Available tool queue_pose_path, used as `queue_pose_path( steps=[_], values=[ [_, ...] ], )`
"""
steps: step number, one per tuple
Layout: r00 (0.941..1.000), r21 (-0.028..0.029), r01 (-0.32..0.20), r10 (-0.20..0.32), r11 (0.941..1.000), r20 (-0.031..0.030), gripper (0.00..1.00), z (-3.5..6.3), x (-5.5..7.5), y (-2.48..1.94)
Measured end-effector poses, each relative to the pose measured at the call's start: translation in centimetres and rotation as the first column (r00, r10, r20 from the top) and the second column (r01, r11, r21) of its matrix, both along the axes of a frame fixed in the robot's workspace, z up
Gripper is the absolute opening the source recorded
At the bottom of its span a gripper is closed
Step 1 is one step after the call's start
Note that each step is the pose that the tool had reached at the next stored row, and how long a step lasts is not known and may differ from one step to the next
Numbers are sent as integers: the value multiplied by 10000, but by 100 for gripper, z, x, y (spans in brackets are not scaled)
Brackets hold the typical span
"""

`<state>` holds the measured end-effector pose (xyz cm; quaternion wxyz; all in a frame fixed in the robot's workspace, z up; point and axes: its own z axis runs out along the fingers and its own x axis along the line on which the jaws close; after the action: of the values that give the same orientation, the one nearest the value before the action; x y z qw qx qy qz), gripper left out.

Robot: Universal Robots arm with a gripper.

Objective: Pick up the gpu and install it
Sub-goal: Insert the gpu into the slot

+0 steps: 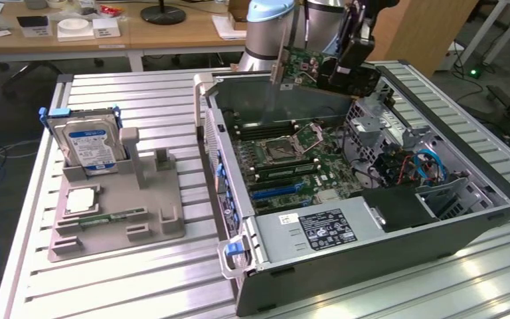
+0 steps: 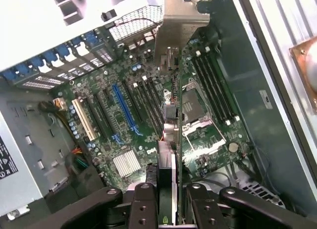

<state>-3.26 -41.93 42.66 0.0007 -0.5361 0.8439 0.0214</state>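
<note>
Gripper [image 2: 168,197] clamped on gpu [image 2: 167,162], held over open computer case [image 1: 374,256].
Install step, by my read; card edge needs lining up with slot [image 2: 125,109] below gripper.

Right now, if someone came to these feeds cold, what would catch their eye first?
The gpu, clamped in the gripper, hangs over the open computer case, with the motherboard and its slots bare beneath it. At the exterior view's left, a blue-labelled hard drive stands upright in a grey fixture on the slatted metal table.
</note>
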Motion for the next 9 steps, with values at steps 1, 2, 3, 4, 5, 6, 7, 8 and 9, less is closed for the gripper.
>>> queue_pose_path(
  steps=[1,2,3,4,5,6,7,8,9],
  values=[
    [10000,-2,-80,80,10000,0,27,-5,0,0],
    [9999,-1,-153,153,9999,0,27,-9,0,0],
    [9996,-1,-271,271,9996,2,27,-14,0,0],
    [9990,-1,-440,440,9990,2,27,-19,0,0],
    [9980,-1,-625,625,9980,2,27,-23,0,0],
    [9968,-1,-799,799,9968,2,27,-26,0,0],
    [9952,-2,-978,978,9952,3,27,-29,0,0],
    [9932,-2,-1163,1163,9932,3,27,-32,0,0],
    [9908,-1,-1352,1352,9908,4,27,-35,0,0]
  ],
)
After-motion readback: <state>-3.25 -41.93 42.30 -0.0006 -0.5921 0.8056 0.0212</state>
